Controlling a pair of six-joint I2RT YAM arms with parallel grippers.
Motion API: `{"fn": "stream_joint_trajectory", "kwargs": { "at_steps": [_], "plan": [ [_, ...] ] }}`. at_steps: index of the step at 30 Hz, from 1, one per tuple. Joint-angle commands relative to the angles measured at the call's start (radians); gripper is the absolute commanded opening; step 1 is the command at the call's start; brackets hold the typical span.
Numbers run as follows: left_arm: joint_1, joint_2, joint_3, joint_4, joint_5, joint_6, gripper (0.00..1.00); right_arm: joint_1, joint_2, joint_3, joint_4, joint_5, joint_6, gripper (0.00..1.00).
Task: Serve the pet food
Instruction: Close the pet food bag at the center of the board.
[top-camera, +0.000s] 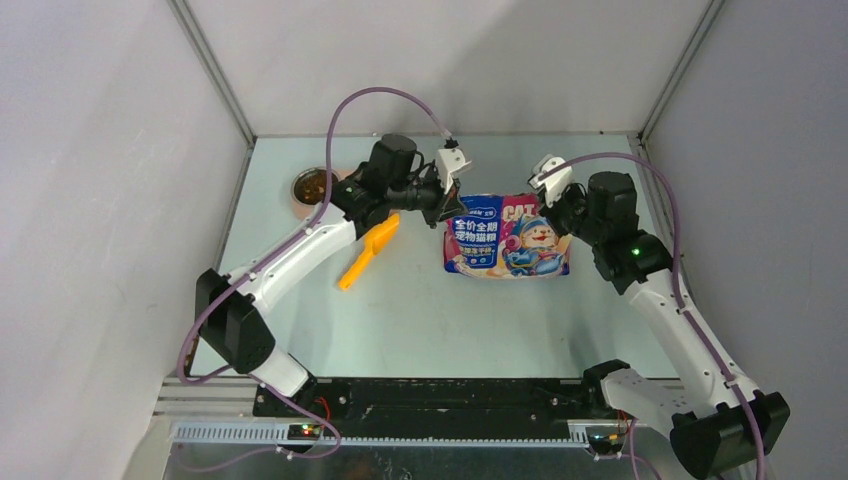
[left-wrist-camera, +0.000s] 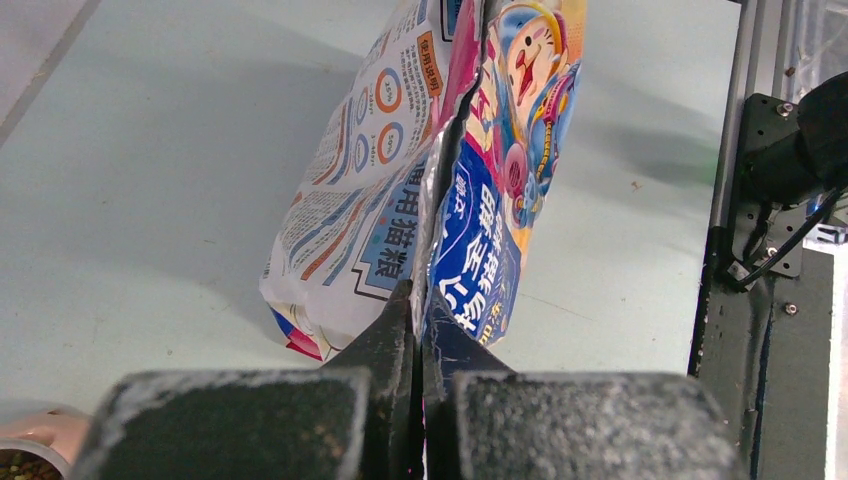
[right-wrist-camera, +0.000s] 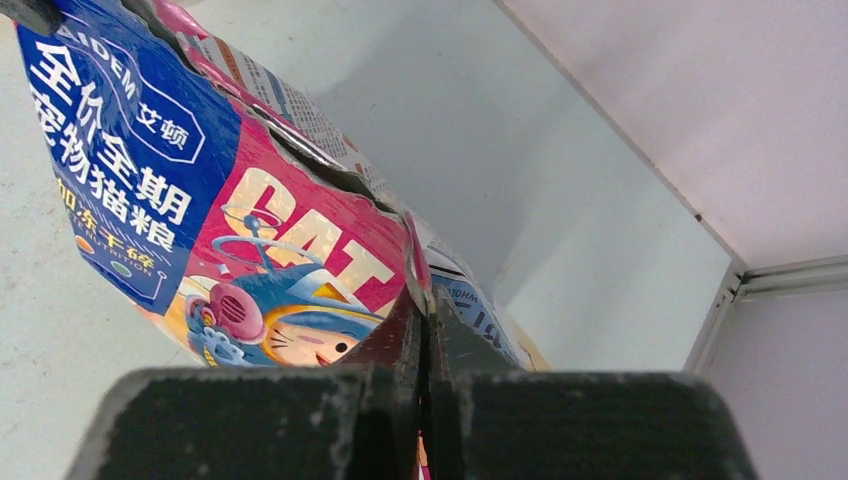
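Top external view: my left tool (top-camera: 449, 210) and right tool (top-camera: 548, 207) each pinch an upper corner of the glossy blue, pink and red cat-food bag (top-camera: 505, 242). The bag spans the gap between them over the pale green desk (top-camera: 420, 310), its cartoon-cat front turned up to the camera. Left wrist view shows me the jaws pressed together on the bag's edge, with the printed front and back panels parting along a slit that runs away from the tool. Right wrist view shows the jaws likewise clamped on the bag's rim just beside the word "CAT", where the top edge gapes a little beyond them. I cannot tell whether the bag's base touches the desk. An orange plastic scoop (top-camera: 368, 252) lies on the desk, just left of the left tool and apart from it. Small brown kibble (top-camera: 311, 186) sits in a round steel bowl (top-camera: 295, 189) with a pink rim, farther left of that tool.
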Motion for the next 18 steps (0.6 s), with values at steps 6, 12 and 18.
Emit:
{"fn": "stream_joint_trajectory", "kwargs": {
  "at_steps": [6, 12, 18],
  "plan": [
    [0.025, -0.123, 0.019, -0.007, 0.007, -0.012, 0.00, -0.085, -0.041, 0.007, 0.039, 0.157, -0.036, 0.47],
    [0.036, -0.134, 0.015, -0.006, 0.009, -0.008, 0.00, -0.112, -0.048, 0.005, -0.005, 0.120, -0.078, 0.45],
    [0.041, -0.132, 0.016, -0.004, 0.015, -0.013, 0.00, -0.129, -0.057, -0.003, 0.012, 0.148, -0.077, 0.00]
  ]
}}
